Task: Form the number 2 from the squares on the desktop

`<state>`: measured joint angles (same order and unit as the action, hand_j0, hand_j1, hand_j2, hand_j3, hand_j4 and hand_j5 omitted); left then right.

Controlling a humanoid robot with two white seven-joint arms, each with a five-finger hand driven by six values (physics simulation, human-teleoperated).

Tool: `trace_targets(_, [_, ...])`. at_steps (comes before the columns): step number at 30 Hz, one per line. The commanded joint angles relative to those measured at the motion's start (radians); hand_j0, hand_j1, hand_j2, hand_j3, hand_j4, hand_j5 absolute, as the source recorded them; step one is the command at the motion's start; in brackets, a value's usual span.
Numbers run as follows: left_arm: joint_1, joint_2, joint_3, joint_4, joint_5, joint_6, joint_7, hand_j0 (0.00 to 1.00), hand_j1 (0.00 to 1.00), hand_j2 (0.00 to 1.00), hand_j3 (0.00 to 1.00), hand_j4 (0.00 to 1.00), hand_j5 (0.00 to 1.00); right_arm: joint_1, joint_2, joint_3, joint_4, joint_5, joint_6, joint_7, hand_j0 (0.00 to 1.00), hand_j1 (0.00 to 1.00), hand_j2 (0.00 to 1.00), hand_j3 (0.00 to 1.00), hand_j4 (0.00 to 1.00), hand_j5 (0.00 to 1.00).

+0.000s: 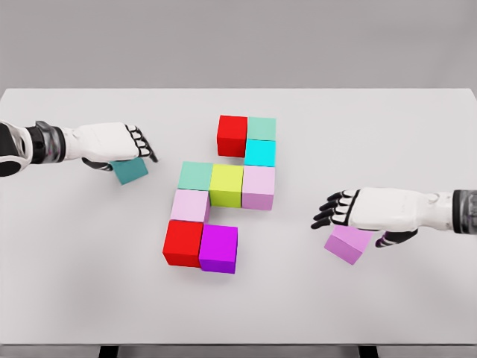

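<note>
Nearest me, the desk (pixel 74 298) carries the half-built 2 (pixel 223 194) at its centre. Right robot hand (pixel 350 216) is over a lilac cube (pixel 347 246), left robot hand (pixel 123 145) a teal cube (pixel 130 171). I judge them light, rigid, smooth; pinch opposite faces.

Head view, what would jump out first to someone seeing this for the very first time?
A cluster of bright cubes at the table's center, stepping down from a red cube at the top to a magenta cube at the bottom. The left hand is over a teal cube at the left, and the right hand over a lilac cube at the right.
</note>
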<state>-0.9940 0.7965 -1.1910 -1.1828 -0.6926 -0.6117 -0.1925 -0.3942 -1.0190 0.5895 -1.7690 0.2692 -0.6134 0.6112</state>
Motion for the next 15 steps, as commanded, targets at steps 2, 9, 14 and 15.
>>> trace_targets(2, [0.0, -0.002, 0.001, 0.0, 0.004, 0.001, 0.001, 0.63, 0.63, 0.63, 0.63, 0.63, 0.63, 0.0, 0.017, 0.001, 0.0, 0.024, 0.003, 0.0, 0.99, 0.99, 0.99, 0.99, 0.99, 0.99])
trace_targets(9, [-0.002, -0.002, 0.002, 0.003, 0.008, 0.001, -0.001, 0.59, 0.59, 0.59, 0.59, 0.59, 0.59, 0.002, 0.027, 0.001, 0.0, 0.045, 0.003, 0.0, 0.99, 0.99, 0.99, 0.99, 0.99, 0.99])
trace_targets(14, [-0.015, -0.003, 0.002, 0.005, 0.01, 0.001, -0.001, 0.6, 0.6, 0.6, 0.6, 0.6, 0.6, 0.003, 0.048, -0.002, 0.002, 0.077, 0.003, 0.0, 0.99, 0.99, 0.99, 0.99, 0.99, 0.99])
trace_targets(15, [-0.018, -0.005, 0.002, 0.006, 0.01, 0.001, -0.001, 0.6, 0.6, 0.6, 0.6, 0.6, 0.6, 0.003, 0.048, -0.002, 0.002, 0.081, 0.003, 0.0, 0.99, 0.99, 0.99, 0.99, 0.99, 0.99])
